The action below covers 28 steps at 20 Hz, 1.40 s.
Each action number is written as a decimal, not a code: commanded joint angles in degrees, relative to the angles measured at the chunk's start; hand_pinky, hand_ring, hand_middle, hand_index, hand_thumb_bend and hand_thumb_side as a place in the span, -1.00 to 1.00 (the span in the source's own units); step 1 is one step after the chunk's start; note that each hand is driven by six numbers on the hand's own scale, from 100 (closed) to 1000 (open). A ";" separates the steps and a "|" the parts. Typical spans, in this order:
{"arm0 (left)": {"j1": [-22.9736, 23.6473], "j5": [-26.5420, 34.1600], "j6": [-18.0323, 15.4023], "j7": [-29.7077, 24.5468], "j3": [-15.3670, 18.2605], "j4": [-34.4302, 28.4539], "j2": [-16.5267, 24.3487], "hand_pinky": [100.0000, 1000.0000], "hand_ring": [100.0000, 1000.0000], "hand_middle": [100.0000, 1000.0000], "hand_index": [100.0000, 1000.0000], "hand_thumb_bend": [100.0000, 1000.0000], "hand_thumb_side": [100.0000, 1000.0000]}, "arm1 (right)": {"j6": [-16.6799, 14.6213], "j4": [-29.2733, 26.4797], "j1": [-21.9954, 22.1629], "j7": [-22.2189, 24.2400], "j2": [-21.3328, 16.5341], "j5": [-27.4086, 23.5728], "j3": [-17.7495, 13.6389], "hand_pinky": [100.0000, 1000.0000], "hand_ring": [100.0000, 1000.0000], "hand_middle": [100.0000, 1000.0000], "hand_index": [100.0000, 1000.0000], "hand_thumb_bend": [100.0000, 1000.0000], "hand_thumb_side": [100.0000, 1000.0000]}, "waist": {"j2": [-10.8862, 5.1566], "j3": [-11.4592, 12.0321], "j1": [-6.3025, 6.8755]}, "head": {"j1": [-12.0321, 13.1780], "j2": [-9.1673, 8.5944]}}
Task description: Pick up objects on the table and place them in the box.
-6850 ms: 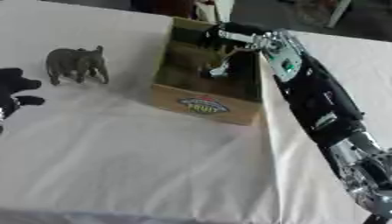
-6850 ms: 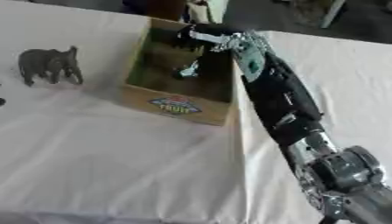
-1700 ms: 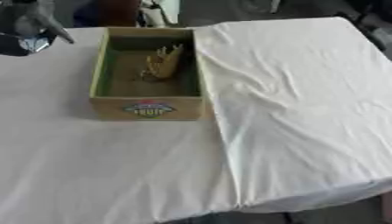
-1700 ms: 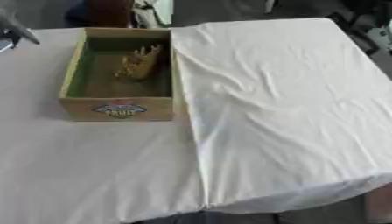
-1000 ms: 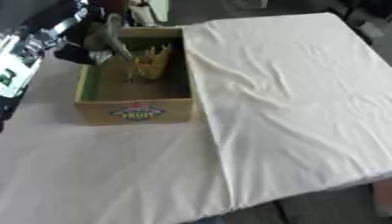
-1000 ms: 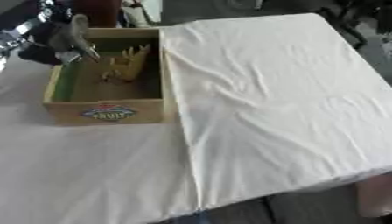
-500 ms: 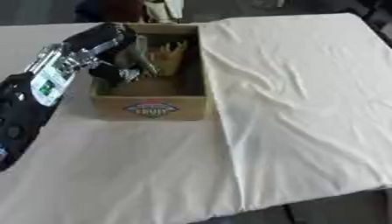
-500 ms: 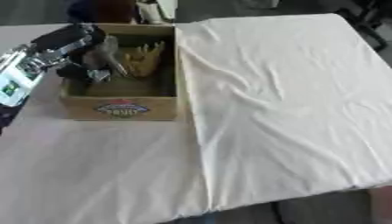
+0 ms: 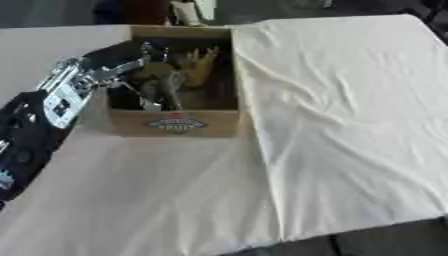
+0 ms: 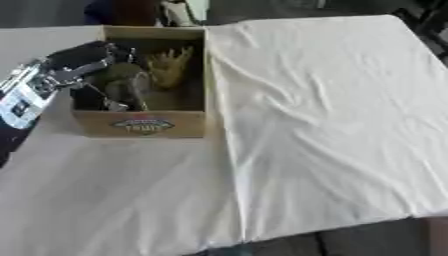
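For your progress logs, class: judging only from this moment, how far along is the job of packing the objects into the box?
Done: a yellowish toy already lies inside the cardboard box. In hand: the left hand is over the box's left side with a grey toy animal at its fingers, down inside the box; whether it has let go cannot be told. Left: no other loose object shows on the white cloth.

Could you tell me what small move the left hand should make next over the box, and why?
Probably lift the open hand out of the box. The left hand is already inside the box, spread open at the grey elephant, which sits low between the walls beside the yellow toy. With the elephant that far down, leaving it there looks safer than carrying it further.
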 commanded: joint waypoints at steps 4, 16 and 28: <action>1.69 9.24 4.78 -2.96 1.38 -10.70 6.02 0.76 0.77 0.65 0.73 0.01 -0.38 | -14.74 -1.06 -0.03 15.43 -1.39 0.64 -1.19 0.09 0.08 0.04 0.42 -1.00 -1.00 | -1.67 1.58 0.21 | -1.21 0.63; 6.48 14.60 9.61 -3.68 6.25 -22.33 10.83 0.80 0.80 0.70 0.78 -0.11 -0.48 | -14.42 -0.78 0.55 15.43 -1.75 0.86 -1.87 0.09 0.07 0.04 0.42 -1.00 -1.00 | -1.83 3.27 0.13 | -3.48 0.19; 29.54 37.02 13.79 14.87 20.69 -41.38 7.11 0.56 0.58 0.37 0.52 -0.83 -1.00 | -12.40 0.48 2.60 15.43 -2.88 -0.70 -6.03 0.05 0.08 0.07 0.44 -1.00 -1.00 | -2.14 7.72 -0.25 | -4.98 -0.31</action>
